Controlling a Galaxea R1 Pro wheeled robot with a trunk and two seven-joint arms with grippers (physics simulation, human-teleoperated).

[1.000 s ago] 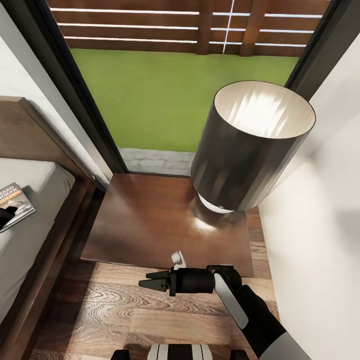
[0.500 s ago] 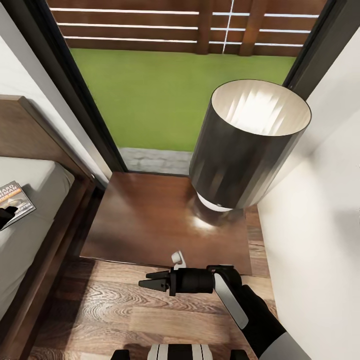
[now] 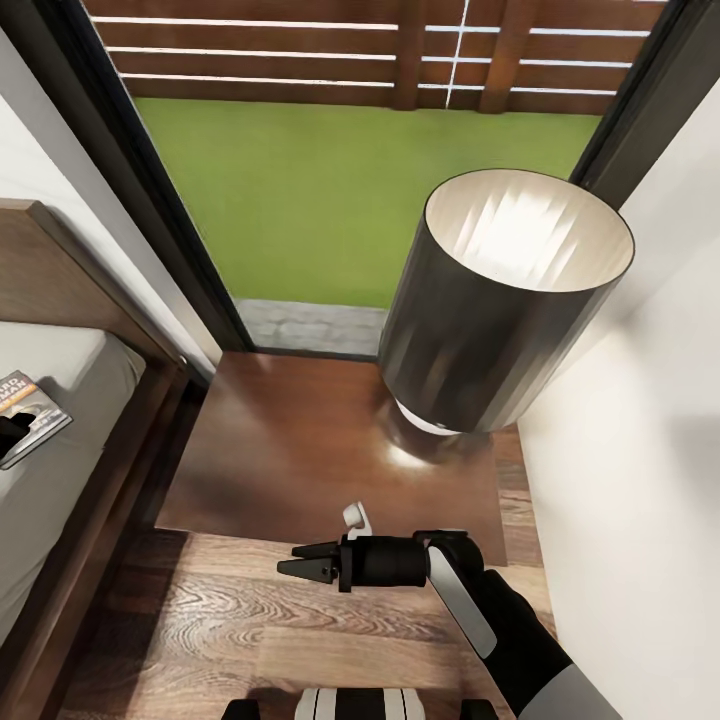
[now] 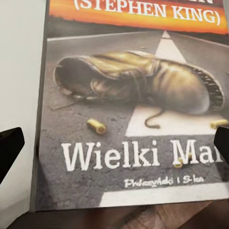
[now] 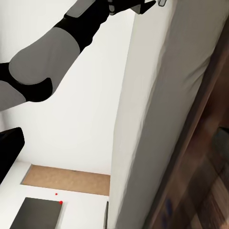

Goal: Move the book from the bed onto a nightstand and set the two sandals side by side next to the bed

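Grey mattress bears the book [image 3: 28, 415]; left end effector [image 4: 114, 148] spread wide (right [image 3: 300, 565] too).

The nightstand [image 3: 300, 440] is glossy reddish wood, mirroring the smooth dark lamp shade [image 3: 500, 300] standing on it. Beside it, the floor [image 3: 200, 620] shows matt grained planks; the book [image 4: 129, 109] has a smooth printed paper cover.
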